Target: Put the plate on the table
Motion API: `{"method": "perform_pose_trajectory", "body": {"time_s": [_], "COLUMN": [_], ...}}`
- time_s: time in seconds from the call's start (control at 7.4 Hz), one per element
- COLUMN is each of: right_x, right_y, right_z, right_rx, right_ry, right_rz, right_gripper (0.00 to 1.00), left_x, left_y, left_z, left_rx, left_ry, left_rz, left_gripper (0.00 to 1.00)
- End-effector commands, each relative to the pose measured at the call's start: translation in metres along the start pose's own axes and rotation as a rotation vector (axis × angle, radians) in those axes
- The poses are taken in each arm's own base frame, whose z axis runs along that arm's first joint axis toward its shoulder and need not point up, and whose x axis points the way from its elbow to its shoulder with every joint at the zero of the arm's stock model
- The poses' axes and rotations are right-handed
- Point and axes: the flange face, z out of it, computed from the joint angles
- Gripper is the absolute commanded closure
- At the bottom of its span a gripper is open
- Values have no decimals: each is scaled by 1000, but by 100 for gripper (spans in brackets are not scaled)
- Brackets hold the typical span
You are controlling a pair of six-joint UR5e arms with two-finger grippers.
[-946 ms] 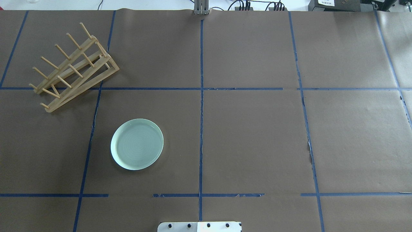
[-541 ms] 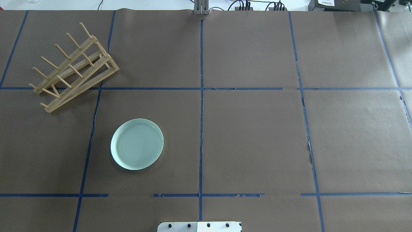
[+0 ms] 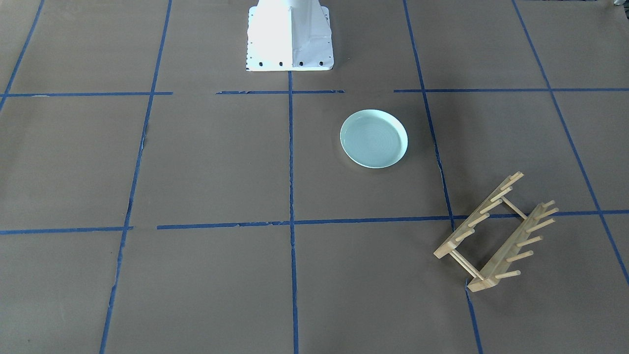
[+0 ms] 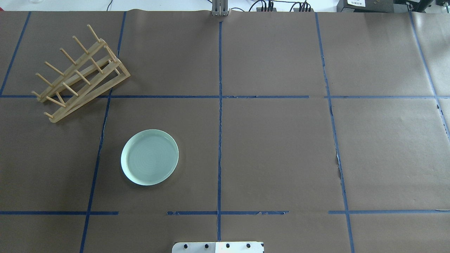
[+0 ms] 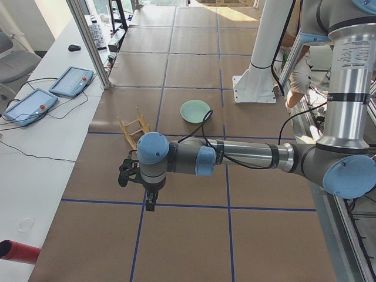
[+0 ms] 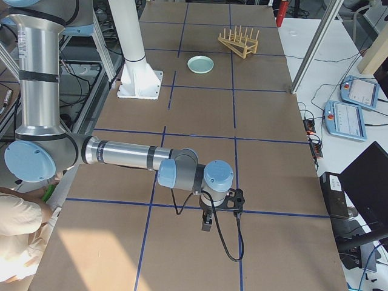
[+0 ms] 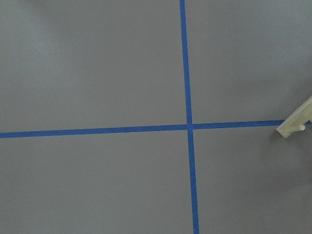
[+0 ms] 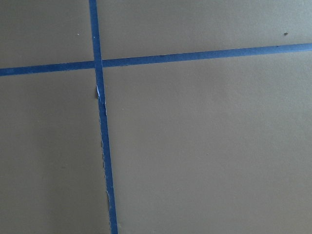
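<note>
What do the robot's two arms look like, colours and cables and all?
The left arm and right arm are silver-grey metal tubes with light blue caps on rounded grey joints. The left end effector and right end effector are small and black. A black cable loops off each forearm.

paper, gloss, wood and painted metal

the tabletop [image 4: 274, 151] is wearing matt brown paper, lightly creased, and the blue tape [image 4: 219, 140] is fraying at its edges. the plate [image 4: 149, 162] is gleaming with a smooth, glossy pale green finish. the rack [image 4: 89, 94] is showing bare, light wood. the robot base [image 3: 289, 37] is shining as white painted metal.
</note>
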Motion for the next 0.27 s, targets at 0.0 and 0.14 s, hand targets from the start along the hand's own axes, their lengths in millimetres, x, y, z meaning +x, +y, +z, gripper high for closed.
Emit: {"method": "perform_pose_trajectory", "body": {"time_s": [0.0,0.14], "right_x": [0,0], "right_y": [0,0], "right_z": [0,0], "right_rx": [0,0], "right_ry": [0,0], "right_rz": [0,0], "right_gripper": [0,0], "left_x": [-1,-1], "left_y": [0,0], "left_z": [0,1], "left_rx": [0,-2], "left_ry": [-1,-1], "left_rz": [-1,-1], "left_gripper": [0,0]}}
